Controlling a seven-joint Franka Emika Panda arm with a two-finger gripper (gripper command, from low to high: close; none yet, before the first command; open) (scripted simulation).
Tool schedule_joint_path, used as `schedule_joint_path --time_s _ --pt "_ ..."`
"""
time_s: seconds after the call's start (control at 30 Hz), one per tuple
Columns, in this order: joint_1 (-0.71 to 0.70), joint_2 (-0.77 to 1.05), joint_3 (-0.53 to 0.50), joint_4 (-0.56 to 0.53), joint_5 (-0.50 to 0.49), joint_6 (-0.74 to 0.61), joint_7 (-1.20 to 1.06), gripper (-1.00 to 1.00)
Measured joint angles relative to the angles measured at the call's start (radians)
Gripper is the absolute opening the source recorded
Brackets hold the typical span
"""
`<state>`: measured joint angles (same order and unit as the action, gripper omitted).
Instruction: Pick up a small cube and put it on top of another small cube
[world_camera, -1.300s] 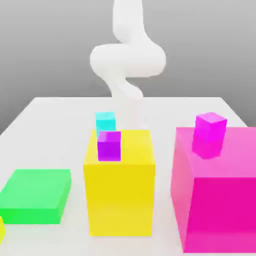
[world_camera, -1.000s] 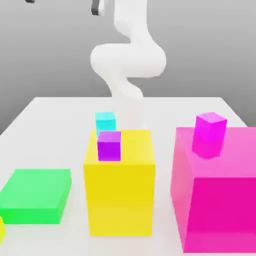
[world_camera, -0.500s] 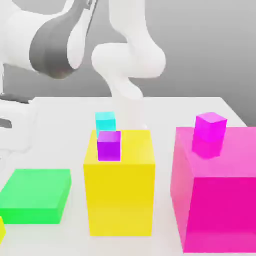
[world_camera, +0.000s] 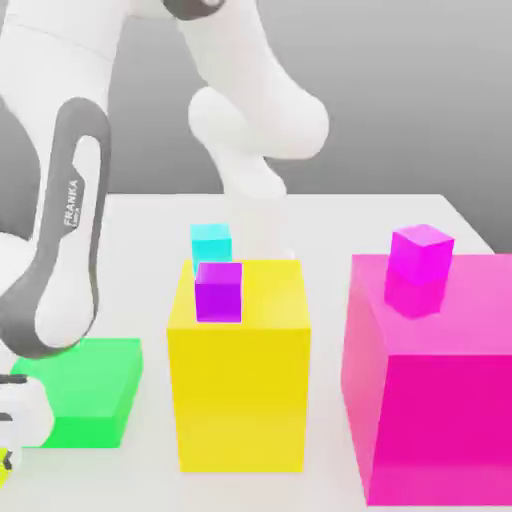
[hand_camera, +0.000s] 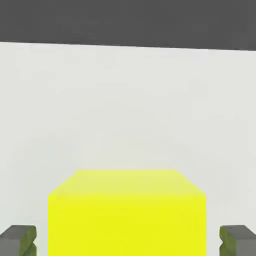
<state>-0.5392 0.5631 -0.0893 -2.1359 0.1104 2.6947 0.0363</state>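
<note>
Closest to the exterior camera, the robot arm hangs down on the exterior view's left, its hand end low by the bottom corner with a sliver of small yellow cube peeking out under it. The hand view gives the real detail: the claw is spread wide, one grey fingertip on each side of that yellow cube, not touching it, with bare white worktop stretching beyond.

Next back in the exterior view, the green flat block sits just beside the arm, then the tall yellow block and the big pink block on the exterior view's right. A small purple cube sits on the yellow block's top, and a small magenta cube on the pink one. Furthest back, a small cyan cube rests on the yellow block's top behind the purple cube.
</note>
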Motion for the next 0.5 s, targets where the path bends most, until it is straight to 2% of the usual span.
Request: schedule_joint_path --time_s 0.13,0.27,0.5 --pt "0.0 -0.004 0.0 -0.001 0.0 -0.004 0.0 -1.0" --pt "0.02 -0.13 -0.021 -0.028 -0.024 -0.104 0.024 -1.0" --pt "0.167 -0.364 -0.045 -0.098 -0.173 -0.279 0.387 -1.0"
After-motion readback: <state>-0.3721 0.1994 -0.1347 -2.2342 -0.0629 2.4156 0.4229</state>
